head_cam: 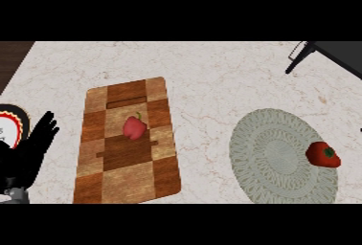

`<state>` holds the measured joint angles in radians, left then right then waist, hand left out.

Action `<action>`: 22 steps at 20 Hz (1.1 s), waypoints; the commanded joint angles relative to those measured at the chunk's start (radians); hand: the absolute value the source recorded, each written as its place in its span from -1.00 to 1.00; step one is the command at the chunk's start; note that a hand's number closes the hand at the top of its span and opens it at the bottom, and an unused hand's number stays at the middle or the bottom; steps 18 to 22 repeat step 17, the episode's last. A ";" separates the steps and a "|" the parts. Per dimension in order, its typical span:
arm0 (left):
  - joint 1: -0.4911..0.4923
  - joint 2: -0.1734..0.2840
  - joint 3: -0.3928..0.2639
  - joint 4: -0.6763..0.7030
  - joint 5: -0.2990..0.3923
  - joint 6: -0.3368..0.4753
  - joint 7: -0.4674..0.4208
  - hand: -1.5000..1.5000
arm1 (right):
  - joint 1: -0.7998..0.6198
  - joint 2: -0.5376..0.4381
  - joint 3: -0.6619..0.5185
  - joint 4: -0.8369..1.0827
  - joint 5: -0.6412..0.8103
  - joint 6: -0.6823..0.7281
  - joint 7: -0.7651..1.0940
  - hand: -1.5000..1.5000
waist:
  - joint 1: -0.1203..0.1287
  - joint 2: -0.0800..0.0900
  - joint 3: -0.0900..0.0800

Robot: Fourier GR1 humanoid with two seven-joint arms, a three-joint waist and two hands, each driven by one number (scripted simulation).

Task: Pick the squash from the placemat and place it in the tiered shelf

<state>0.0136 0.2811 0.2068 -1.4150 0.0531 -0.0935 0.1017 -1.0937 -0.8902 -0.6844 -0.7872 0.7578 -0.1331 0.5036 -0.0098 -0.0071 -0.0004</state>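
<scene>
Nearest, at the left edge, the left robot hand (34, 143) rests with its black fingers straight and spread apart, pointing up, holding nothing; the right robot hand does not show. Just right of it, a wooden cutting board (127, 172) in a checker of light and dark brown lies on the pale marbled desk (212, 81), running from near to far. On the board's middle sits a pinkish-red pepper-like vegetable (134, 128) with a small green stem. Over on the right lies a round, woven, grey-green placemat (276, 158). A red, rounded squash (323, 154) with a green spot at its top rests on the mat's right rim, well apart from the hand. Farthest, at the right corner, the dark frame of the tiered shelf (311, 50) shows only in part.
</scene>
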 commanded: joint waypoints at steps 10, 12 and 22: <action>0.099 -0.027 0.010 -0.064 -0.007 0.020 -0.006 0.00 | 0.205 -0.265 -0.172 -0.486 -0.154 0.437 0.333 -1.00 | -0.047 -0.017 0.000; 0.048 -0.009 0.033 -0.030 0.000 0.030 0.017 0.00 | 0.215 -0.316 -0.241 -0.533 -0.216 0.556 0.373 -1.00 | -0.077 -0.021 0.000; 0.079 -0.003 0.053 0.004 0.008 0.007 -0.045 0.00 | 0.303 -0.401 -0.482 -0.659 -0.317 0.781 0.437 -1.00 | -0.082 -0.018 0.001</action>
